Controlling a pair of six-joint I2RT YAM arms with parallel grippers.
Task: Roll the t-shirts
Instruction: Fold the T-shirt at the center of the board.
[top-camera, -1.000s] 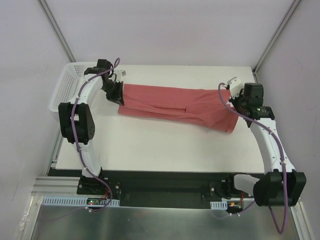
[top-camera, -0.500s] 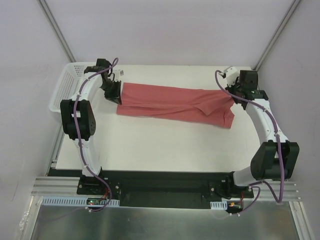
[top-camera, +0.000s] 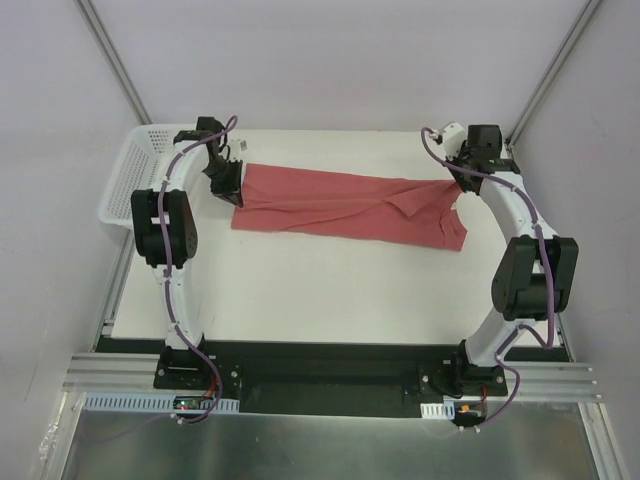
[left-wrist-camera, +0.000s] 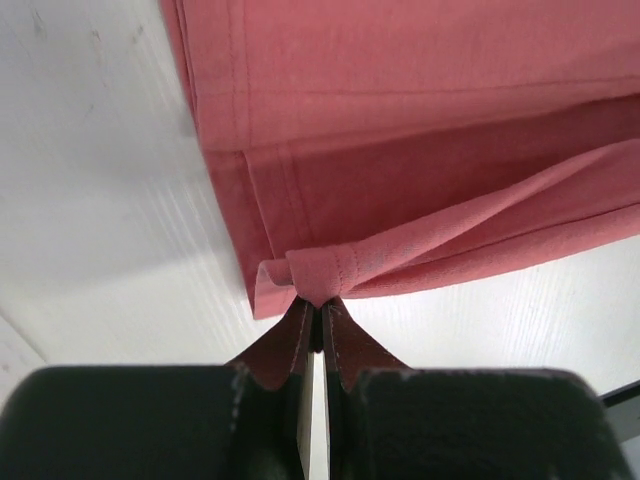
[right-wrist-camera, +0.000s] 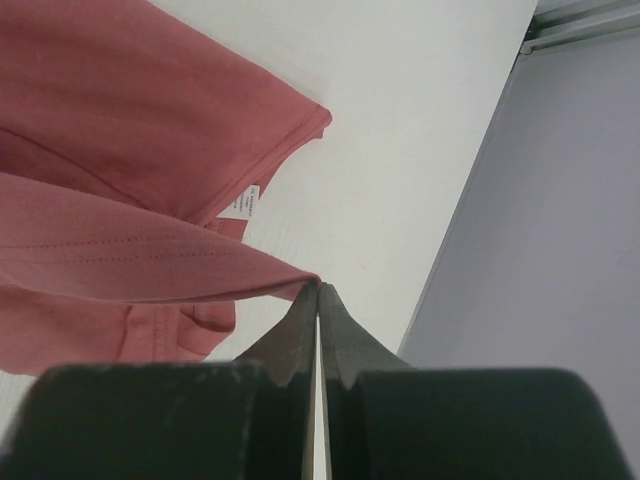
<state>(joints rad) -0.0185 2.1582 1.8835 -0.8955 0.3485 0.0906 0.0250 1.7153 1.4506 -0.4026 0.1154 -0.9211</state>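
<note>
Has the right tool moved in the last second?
Yes. The right tool, shut on the salmon-red cotton t-shirt, has shifted toward the white table's far edge.

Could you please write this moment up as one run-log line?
left end effector: shut on t-shirt | right end effector: shut on t-shirt | t-shirt: long band across table | basket: far left

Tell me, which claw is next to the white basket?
The left claw, pinching the shirt end beside the basket; the right claw grips the opposite end, far from it.
</note>
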